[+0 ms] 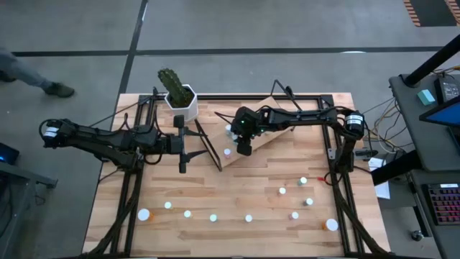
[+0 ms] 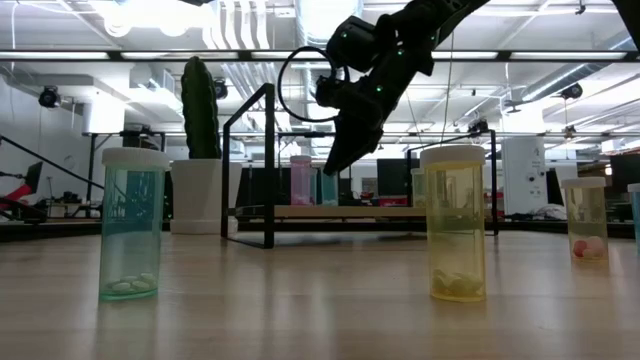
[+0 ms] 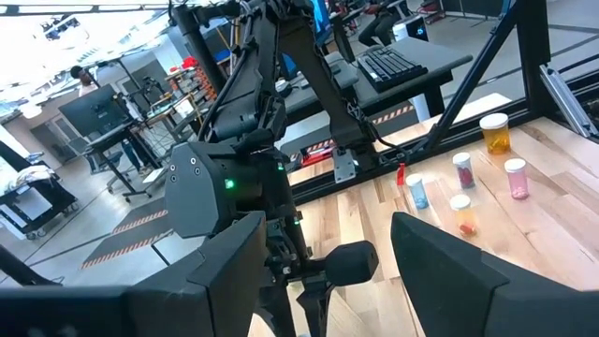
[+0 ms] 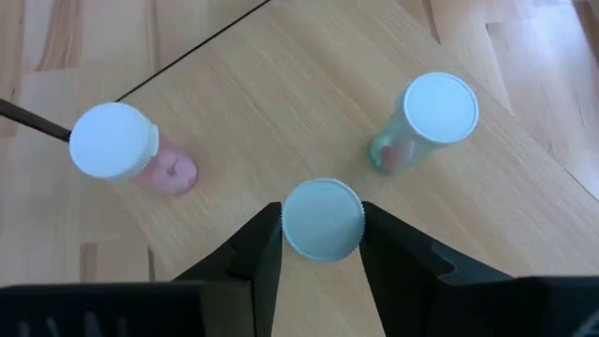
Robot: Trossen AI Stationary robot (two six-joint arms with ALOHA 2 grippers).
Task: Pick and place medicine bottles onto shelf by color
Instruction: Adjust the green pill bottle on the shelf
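Note:
My right gripper [image 4: 322, 234] hangs over the tilted light-wood shelf [image 4: 281, 103], slanting down, shut on a white-capped medicine bottle [image 4: 322, 218]. Two more bottles stand on the shelf board beside it, a pink one [image 4: 117, 145] and a green one [image 4: 435, 112]. In the low view, that gripper [image 2: 340, 165] is just above the shelf [image 2: 350, 211]. Several other medicine bottles [image 1: 249, 218] stand upright on the tabletop toward its near edge. My left gripper [image 1: 182, 147] waits open and level at the left, holding nothing. My right gripper pinches the bottle by its round white cap [image 4: 290, 220], one finger on each side of it. The fingers come from above, slanting down. The bottle stands upright with its cap facing up. Its body is hidden under the cap, so I cannot tell whether it rests on the shelf.
A white pot with a cactus [image 1: 181, 97] stands at the far edge, left of the shelf. The shelf's black wire frame [image 1: 208, 144] rises between the two grippers. A green bottle [image 2: 133, 225] and a yellow one [image 2: 452, 222] stand close to the low camera.

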